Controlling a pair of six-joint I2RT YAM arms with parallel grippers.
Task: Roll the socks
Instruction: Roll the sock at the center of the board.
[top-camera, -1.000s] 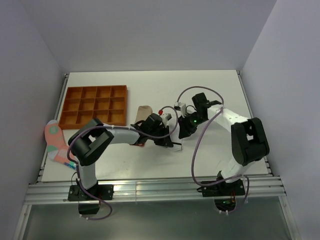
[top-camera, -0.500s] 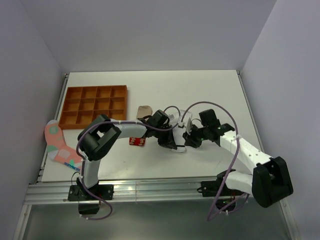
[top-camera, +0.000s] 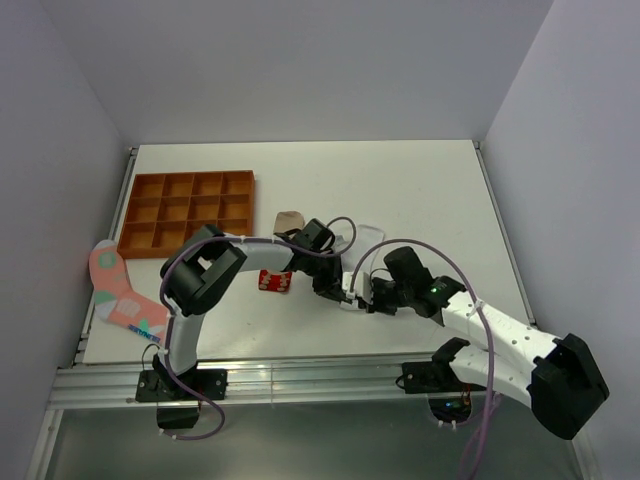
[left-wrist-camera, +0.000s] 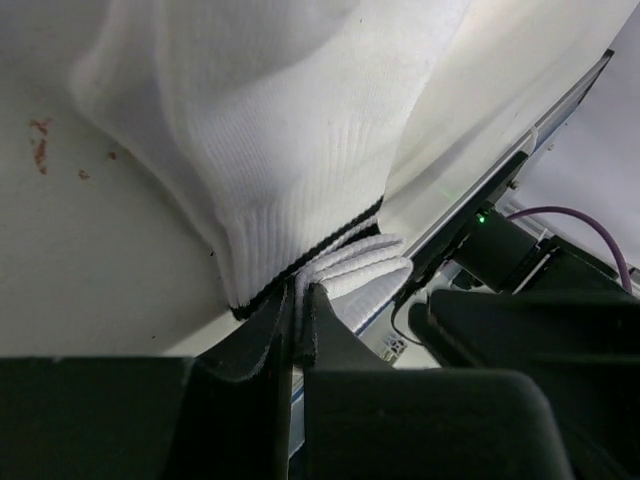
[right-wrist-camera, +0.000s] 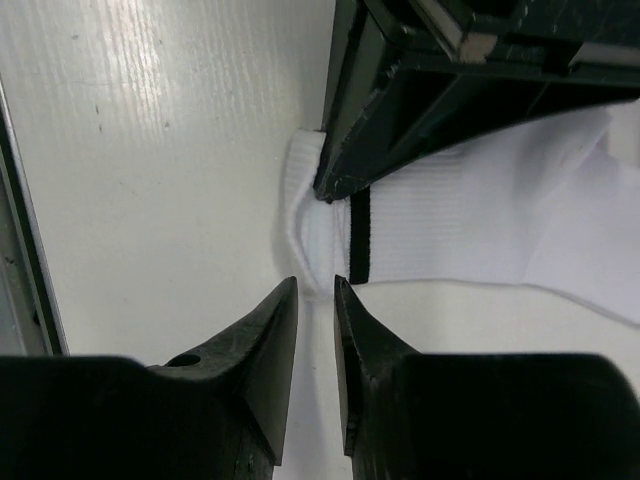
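- A white table boxed in by grey walls, with an orange tray at the far left corner.
- The white sock lies mid-table, toward the near edge, black stripe at its cuff.
- The left gripper is clamped on that cuff, where the rib is doubled over.
- The right gripper sits at the fold, fingers nearly together; whether it has caught any fabric cannot be told.
- The beige sock lies just right of the tray; the red sock is nearer the near edge.
- A pink sock hangs over the left edge.
- The knit looks light, limp and stretchy, and will likely sag and unroll if let go. The thicker ribbed cuff seems the firmest hold.
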